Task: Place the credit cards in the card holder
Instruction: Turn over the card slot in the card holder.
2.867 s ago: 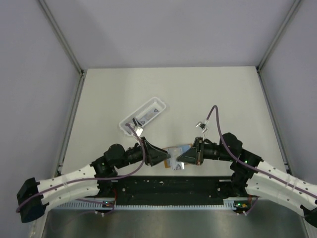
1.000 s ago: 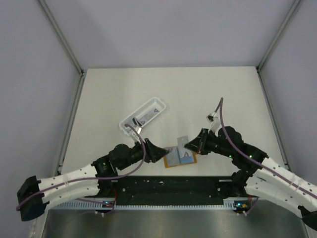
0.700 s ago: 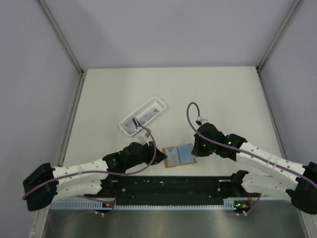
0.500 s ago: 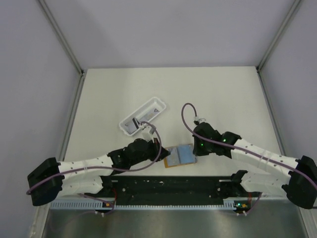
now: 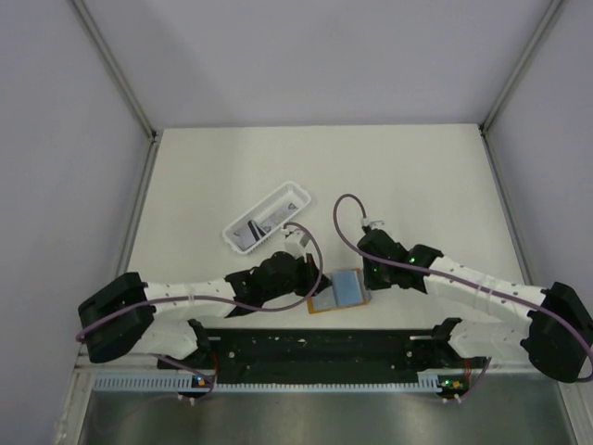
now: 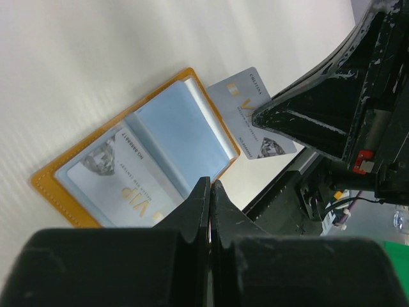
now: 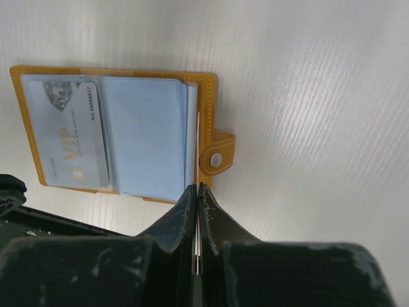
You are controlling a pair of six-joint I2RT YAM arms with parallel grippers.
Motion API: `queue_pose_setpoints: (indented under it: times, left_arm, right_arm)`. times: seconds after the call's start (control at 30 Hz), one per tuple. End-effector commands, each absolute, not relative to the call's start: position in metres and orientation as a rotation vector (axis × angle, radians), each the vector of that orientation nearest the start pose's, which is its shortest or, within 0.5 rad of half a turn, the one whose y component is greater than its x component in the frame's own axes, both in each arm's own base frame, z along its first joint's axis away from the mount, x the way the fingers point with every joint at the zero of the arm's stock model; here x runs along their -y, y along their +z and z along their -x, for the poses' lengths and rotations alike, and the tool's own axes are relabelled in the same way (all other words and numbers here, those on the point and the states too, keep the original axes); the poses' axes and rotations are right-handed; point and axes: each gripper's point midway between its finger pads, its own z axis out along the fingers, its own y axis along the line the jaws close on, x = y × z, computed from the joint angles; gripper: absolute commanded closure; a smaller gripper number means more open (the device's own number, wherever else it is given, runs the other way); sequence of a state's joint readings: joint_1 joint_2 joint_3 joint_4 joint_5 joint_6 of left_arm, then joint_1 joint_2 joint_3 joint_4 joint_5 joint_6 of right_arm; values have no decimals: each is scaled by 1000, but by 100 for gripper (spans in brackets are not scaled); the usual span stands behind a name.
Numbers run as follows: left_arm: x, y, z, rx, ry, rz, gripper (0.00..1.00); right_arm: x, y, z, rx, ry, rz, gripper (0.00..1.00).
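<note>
The card holder [image 5: 318,304] lies open near the table's front edge, orange-rimmed [image 6: 46,185] with pale blue sleeves. One credit card marked VIP [image 7: 67,141] sits in its left pocket. My right gripper [image 7: 196,187] is shut on another credit card [image 6: 246,112], which it holds edge-on [image 7: 198,131] at the holder's right rim [image 7: 206,96], beside the snap strap [image 7: 217,160]. My left gripper [image 6: 209,182] is shut with nothing between its jaws, its tips over the holder's middle. From above, the right gripper [image 5: 368,280] stands at the holder's right end.
A long white tray [image 5: 267,215] holding more cards lies behind and left of the holder. The black base rail [image 5: 315,348] runs along the front edge just below the holder. Both arms stretch low over the table towards the middle.
My left gripper has shut and slid right to the holder's middle. The right arm has stretched lower and brought its card down to the holder's right rim.
</note>
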State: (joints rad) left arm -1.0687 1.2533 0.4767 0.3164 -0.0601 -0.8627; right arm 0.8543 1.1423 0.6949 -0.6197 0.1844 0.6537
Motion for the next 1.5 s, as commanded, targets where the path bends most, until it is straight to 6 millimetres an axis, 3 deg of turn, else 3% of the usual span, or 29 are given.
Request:
queue_pose_setpoints:
  times: [0.0,0.57,0.97,1.27,1.47]
  left_arm:
    - [361,129,-167,-2114,-1184,-239,100]
    - [383,104,-167,-2171,-1175,-295,100]
    - [391,92,-173,-2191,-1146,-313,100]
    - [410,81,-172,-2217,-1174,-355,100]
    - [409,57,-172,-2298,-1124,-322,100]
  right_arm:
    - [-182,66,-181,-2584,258,166,100]
    - [-188,61,-189,-2550,291,107,100]
    - [-182,42,-185,-2590,230,122,100]
    - [-179,31,-180,-2620,219,118,100]
    - [-178,29,-179,-2623,217,115,100]
